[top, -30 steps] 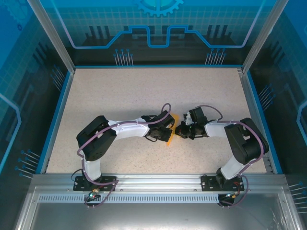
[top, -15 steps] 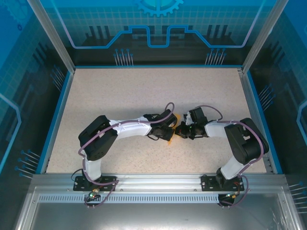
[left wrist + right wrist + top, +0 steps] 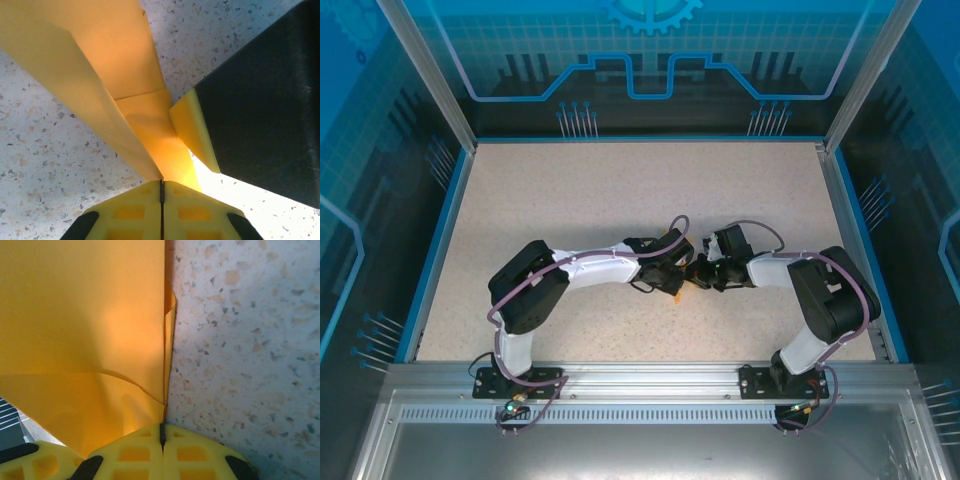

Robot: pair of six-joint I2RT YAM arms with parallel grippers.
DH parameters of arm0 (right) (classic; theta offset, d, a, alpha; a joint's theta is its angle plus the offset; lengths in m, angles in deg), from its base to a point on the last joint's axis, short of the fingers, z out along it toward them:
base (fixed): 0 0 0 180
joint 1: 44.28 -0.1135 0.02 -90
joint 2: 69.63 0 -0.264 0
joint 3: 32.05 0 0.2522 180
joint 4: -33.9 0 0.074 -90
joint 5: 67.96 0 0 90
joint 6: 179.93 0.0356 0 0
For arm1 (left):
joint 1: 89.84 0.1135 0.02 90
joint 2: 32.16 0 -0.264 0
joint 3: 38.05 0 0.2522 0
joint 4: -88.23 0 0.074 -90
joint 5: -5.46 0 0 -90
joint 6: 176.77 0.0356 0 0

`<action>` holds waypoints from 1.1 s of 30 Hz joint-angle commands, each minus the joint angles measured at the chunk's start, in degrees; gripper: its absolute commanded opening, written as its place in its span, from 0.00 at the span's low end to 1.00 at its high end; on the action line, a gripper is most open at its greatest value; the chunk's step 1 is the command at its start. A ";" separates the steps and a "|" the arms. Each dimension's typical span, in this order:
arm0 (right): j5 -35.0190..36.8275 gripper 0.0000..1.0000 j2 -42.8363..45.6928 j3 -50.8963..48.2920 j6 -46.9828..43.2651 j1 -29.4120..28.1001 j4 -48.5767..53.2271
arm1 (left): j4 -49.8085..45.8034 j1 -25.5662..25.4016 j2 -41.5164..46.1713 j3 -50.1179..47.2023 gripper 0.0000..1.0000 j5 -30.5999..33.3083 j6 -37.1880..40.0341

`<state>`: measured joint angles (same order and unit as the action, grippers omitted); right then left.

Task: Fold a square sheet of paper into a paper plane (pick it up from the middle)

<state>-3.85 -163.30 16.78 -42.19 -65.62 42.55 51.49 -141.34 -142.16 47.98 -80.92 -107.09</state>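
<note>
Paper (image 3: 100, 50) pinched by left fingers (image 3: 132, 212) and right fingers (image 3: 132, 452), left arm (image 3: 600, 270) shifted rightward

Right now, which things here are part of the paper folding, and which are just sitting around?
Part of the job: folded orange paper; left gripper and right gripper, both pinching it.
Just surroundings: speckled table; blue walls.

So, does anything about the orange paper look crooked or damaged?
Nothing looks torn, but the orange paper is not folded cleanly: in the right wrist view its layers sit uneven along the right edge, and one layer bulges loose near the bottom.
</note>
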 commanded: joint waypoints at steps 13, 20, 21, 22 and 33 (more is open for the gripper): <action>-1.67 0.02 -1.17 -0.98 0.41 -0.62 -2.28 | -1.64 -0.44 -3.53 4.33 0.12 -3.34 3.87; -2.39 0.02 -1.39 -1.43 0.54 -0.09 -3.29 | -0.68 -0.44 -3.34 4.33 0.16 -3.64 3.89; -2.49 0.02 -1.43 -1.41 0.66 -0.07 -3.37 | -0.43 -0.44 -3.21 4.12 0.16 -3.73 3.80; -2.43 0.02 -1.43 -1.40 0.67 0.00 -3.42 | -0.23 -0.36 -3.08 4.09 0.18 -3.92 3.71; -3.10 0.02 -1.17 -2.60 0.81 0.57 -4.61 | 8.29 3.01 1.65 -1.82 0.29 -11.15 -1.17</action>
<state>-5.18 -163.39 15.23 -41.73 -65.10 39.32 54.81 -139.60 -143.80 47.56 -88.31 -105.91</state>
